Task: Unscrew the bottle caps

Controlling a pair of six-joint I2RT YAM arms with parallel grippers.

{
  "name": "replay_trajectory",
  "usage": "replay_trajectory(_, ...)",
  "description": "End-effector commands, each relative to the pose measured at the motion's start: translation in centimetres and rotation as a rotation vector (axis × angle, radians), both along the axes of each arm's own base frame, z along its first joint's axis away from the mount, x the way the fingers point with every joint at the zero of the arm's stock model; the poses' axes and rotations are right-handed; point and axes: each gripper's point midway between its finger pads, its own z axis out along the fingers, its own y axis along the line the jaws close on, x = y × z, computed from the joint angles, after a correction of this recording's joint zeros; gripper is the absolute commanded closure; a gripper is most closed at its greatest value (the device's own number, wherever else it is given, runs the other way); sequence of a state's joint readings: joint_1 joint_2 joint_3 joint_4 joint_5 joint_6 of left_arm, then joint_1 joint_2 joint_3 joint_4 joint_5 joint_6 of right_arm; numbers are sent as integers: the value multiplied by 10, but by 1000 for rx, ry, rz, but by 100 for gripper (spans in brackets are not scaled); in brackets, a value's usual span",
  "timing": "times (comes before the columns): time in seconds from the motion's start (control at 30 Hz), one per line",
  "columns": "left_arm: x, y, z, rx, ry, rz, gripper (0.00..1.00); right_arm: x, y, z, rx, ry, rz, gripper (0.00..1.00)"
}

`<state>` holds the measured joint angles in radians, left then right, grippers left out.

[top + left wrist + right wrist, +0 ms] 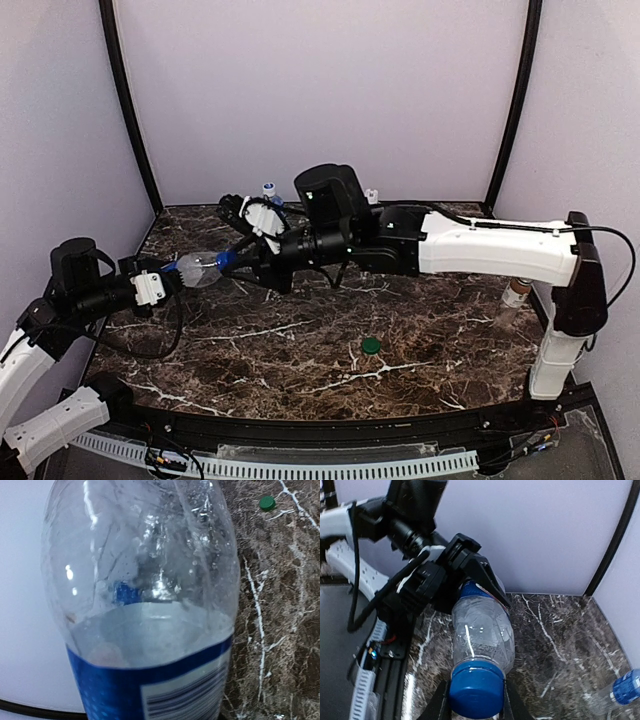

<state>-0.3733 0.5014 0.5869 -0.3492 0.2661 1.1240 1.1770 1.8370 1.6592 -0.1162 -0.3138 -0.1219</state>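
Our right hand [476, 703] is closed narrow on the blue cap [476, 692], one finger on each side of it, so a turn of the wrist should carry straight into the thread. The cap sits on the neck of a clear blue-labelled bottle [482, 630], which lies nearly level in the air above the bench [300, 350] and touches nothing below. We hold it that way so that both arms can meet it end to end: the neck points to the right arm, the base to the left.

Our left hand [472, 577] is clamped on the label end of the bottle and acts as the vice; its wrist view shows little but the clear wall and the blue band close up. We judge this to be the start of the unscrewing step, with the cap seated and no gap visible under it. The thin wall may dent or slip round in the left hand if the cap is tight.

Further out, a loose green cap [371, 345] lies on the bench near the middle, which suggests one bottle is already open. Two more bottles stand at the back wall, both white-capped [372, 196], and the brown bottle [513, 305] stands at the right edge, partly hidden by the right arm
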Motion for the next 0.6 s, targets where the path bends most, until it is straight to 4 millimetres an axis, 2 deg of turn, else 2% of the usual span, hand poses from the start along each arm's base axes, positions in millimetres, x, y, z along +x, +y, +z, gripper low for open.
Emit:
replay_trajectory(0.0, -56, -31, -19, -80, 247, -264, 62, -51, -1, 3, -16, -534, 192, 100)
replay_trajectory(0.13, -68, -33, -23, -87, 318, -296, 62, -61, -10, 7, -43, -867, 193, 100)
replay_trajectory(0.33, -80, -32, -32, -71, 381, -321, 61, -69, -12, -1, -148, -1420, 182, 100)
replay_trajectory(0.43, -82, -31, -36, -52, 387, -329, 62, -67, -13, 0, -207, -1548, 202, 100)
replay_trajectory(0.57, -82, -31, -39, -46, 392, -331, 62, -64, -12, -2, -245, -1598, 219, 100)
